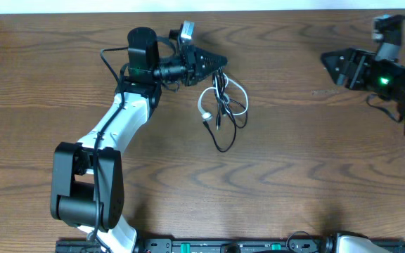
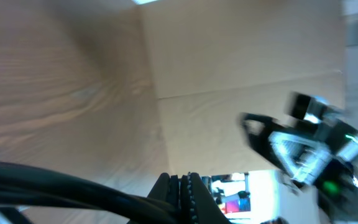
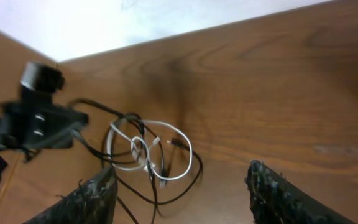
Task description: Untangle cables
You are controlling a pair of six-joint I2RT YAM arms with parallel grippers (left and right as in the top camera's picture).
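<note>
The black cable and the white cable hang tangled in loops above the wooden table, slightly right of centre. My left gripper is at the top of the bundle. In the left wrist view its jaws are shut on the black cable. My right gripper is far to the right, apart from the cables. In the right wrist view its fingers are open and empty, with the white cable and black cable hanging beyond them.
The wooden table spreads beneath the bundle. The left arm's base stands at the front left. A pale wall runs along the table's far edge.
</note>
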